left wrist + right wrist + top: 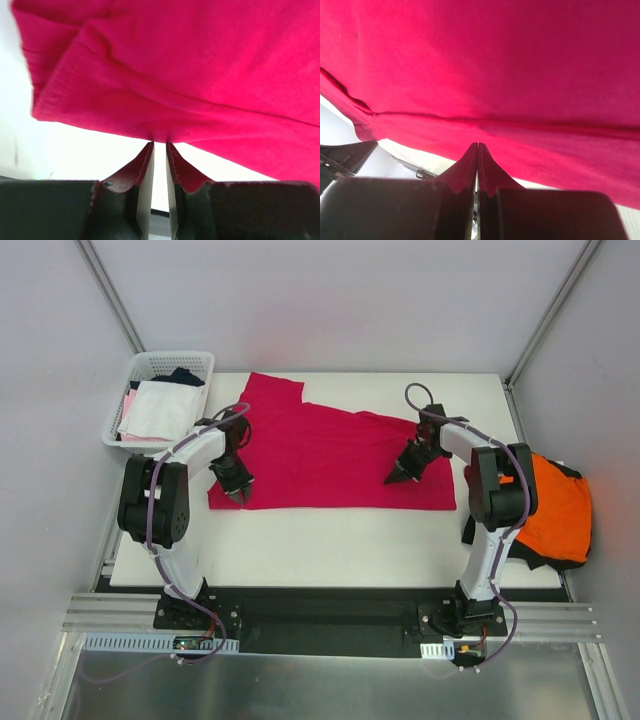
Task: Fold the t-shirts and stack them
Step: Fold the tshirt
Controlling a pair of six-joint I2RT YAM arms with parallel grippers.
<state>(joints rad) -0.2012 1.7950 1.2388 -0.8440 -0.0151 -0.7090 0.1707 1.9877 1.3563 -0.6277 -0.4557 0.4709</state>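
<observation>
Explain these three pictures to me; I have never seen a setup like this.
The top picture looks down on a white table with two robot arms bolted at its near edge. Each arm ends in a two-finger gripper. Spread on the table lies a crimson-magenta cloth t-shirt. At the right edge lies a bright orange t-shirt with black cloth under it. At the far left stands a white mesh basket holding white and pink garments.

The other two pictures come from cameras on the wrists, looking past each arm's own fingers. The left gripper is nearly closed at the crimson shirt's near edge; whether it pinches the cloth is unclear. The right gripper is closed at the same edge.
</observation>
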